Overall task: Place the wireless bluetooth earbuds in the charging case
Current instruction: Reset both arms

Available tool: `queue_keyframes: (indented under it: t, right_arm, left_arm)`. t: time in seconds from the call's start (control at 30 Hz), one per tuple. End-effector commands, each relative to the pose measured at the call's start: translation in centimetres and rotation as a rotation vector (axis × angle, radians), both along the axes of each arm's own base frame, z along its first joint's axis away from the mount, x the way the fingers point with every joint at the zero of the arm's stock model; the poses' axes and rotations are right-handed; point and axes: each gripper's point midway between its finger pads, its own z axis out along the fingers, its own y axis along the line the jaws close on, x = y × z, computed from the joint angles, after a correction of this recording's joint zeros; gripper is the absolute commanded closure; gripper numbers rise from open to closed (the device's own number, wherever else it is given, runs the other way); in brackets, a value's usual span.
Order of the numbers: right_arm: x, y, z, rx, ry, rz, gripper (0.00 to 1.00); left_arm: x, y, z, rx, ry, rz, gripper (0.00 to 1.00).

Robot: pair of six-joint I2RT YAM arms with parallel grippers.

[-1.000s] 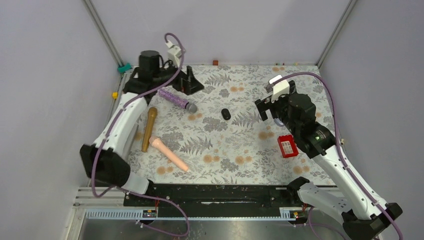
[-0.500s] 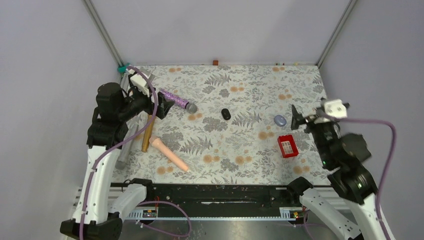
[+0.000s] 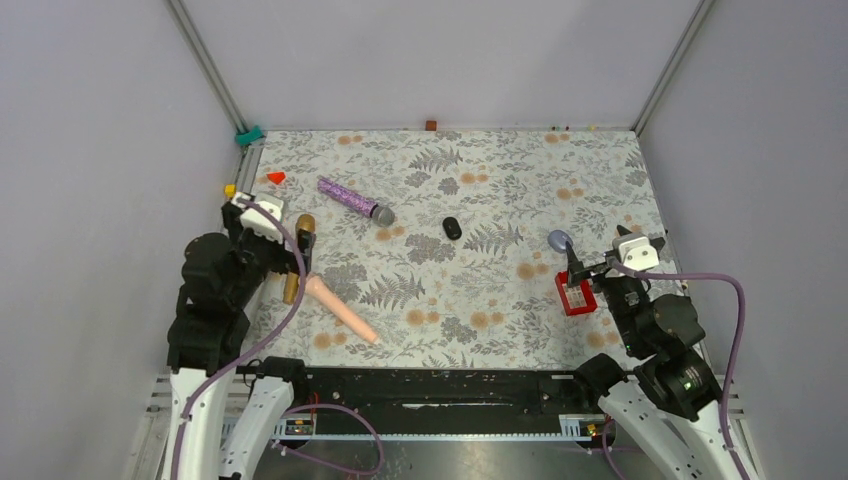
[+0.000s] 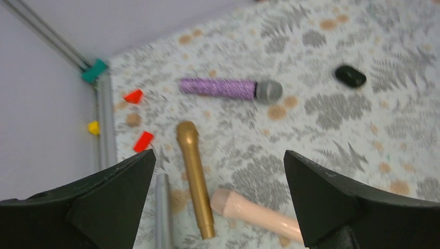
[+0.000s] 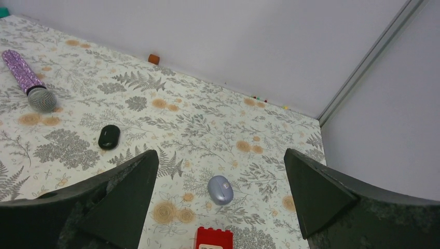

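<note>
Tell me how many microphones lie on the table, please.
3 clearly: the purple microphone farther back, the gold microphone nearer, the pink microphone by its handle end. A grey rod beside the gold one, partly out of view, may be a fourth.

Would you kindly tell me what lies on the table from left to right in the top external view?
In order: gold microphone → purple microphone → black computer mouse → purple computer mouse.

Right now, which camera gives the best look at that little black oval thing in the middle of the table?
The right wrist view: the black oval thing is sharp and unobstructed there. The top view shows it small; the left wrist view shows it blurred, near the edge.
</note>
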Motion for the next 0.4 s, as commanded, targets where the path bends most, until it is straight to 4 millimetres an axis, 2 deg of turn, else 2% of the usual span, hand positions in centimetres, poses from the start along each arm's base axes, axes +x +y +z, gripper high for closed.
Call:
queue_keyframes:
  t: [0.0, 0.13, 0.37]
  right_arm:
    - [-0.4, -1.0, 3.5, 0.078, -0.136, -0.037, 0.0]
    - [-0.4, -1.0, 3.1, 0.077, -0.142, -0.038, 0.01]
    - [0.1, -0.7, 2.9, 0.06, -0.149, -0.038, 0.01]
  left_arm:
    - [-0.3, -2.9, -4.6, 0.027, 0.108, -0.197, 0.01]
    - [0.0, -3.8, -4.5, 0.004, 0.129, -0.237, 0.01]
    - [0.3, -4.0, -5.2, -0.001, 0.16, -0.242, 0.02]
